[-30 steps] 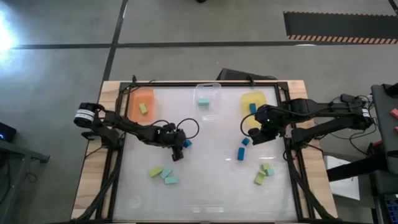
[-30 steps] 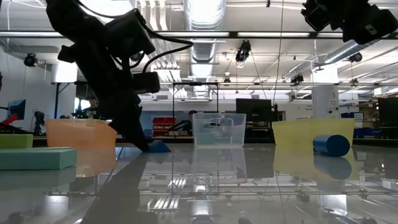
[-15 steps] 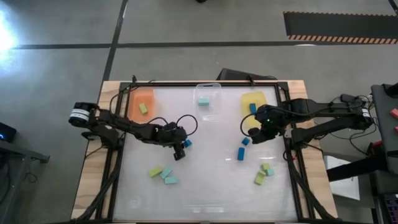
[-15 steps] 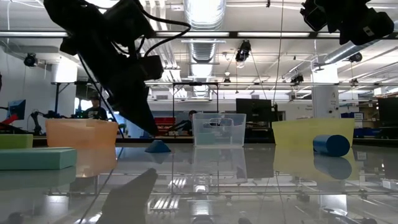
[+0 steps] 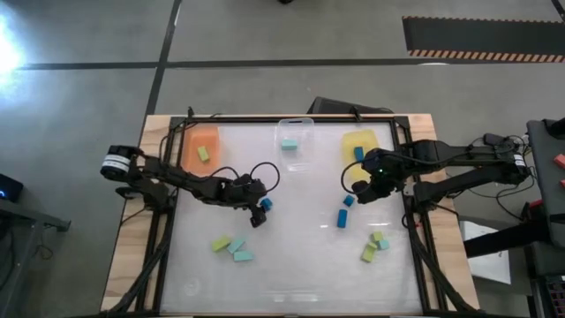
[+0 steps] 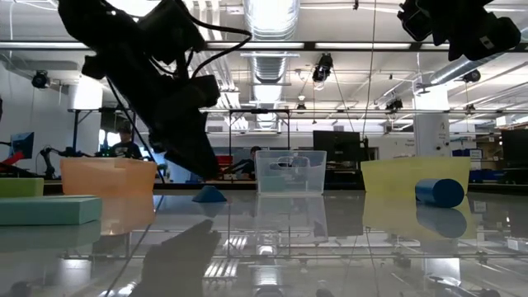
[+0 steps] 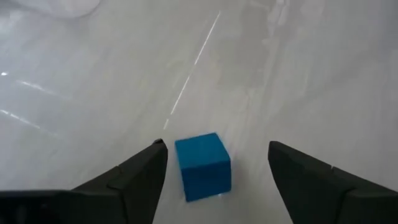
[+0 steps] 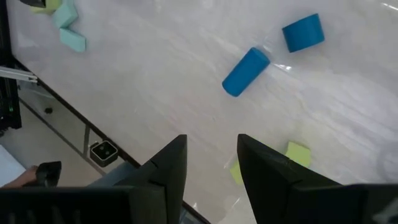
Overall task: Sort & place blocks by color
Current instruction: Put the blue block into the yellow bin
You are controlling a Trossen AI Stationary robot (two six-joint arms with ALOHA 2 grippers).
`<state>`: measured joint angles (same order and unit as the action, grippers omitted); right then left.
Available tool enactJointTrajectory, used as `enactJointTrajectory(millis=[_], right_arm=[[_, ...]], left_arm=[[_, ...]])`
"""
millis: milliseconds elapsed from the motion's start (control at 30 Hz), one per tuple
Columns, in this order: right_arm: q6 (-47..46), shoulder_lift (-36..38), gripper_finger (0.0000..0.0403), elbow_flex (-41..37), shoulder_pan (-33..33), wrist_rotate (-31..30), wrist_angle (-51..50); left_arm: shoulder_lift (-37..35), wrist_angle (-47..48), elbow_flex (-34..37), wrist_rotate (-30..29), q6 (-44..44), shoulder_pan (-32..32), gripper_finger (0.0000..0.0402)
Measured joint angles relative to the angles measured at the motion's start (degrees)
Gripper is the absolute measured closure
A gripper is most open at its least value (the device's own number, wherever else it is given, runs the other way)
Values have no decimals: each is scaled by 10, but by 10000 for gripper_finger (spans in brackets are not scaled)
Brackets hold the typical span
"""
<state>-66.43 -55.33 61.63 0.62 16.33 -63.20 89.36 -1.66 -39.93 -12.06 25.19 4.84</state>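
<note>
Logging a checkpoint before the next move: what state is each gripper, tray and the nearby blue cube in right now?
Left gripper: open, astride the blue cube, not gripping.
Blue cube: lying on the table, free.
Right gripper: empty, raised over the table's right side.
Orange tray: holds one yellow-green block.
Clear tray: holds one teal block.
Yellow tray: holds a blue block.

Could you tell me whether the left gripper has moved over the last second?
Yes. The left gripper has lifted slightly and opened, leaving the blue cube on the table, between its fingers.

bright overhead glare, glossy reflections
</note>
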Motion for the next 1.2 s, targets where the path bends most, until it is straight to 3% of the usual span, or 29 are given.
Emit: enactJointTrajectory(millis=[300, 533, 700, 900, 1200], right_arm=[[-4, 0, 271, 0, 0, 0, 0], [2, 0, 271, 0, 0, 0, 2], [83, 1, 271, 0, -3, -34, 34], [197, 1, 271, 0, -4, -75, 111], [354, 0, 271, 0, -4, -121, 246]], left_arm=[[51, -37, 1, -5, 5, 0, 140], [61, -39, 1, -12, 5, 0, 204], [55, -33, 1, -3, 17, 0, 282], [25, -32, -8, 28, 30, 1, 283], [-86, -36, -32, 49, 52, -1, 283]])
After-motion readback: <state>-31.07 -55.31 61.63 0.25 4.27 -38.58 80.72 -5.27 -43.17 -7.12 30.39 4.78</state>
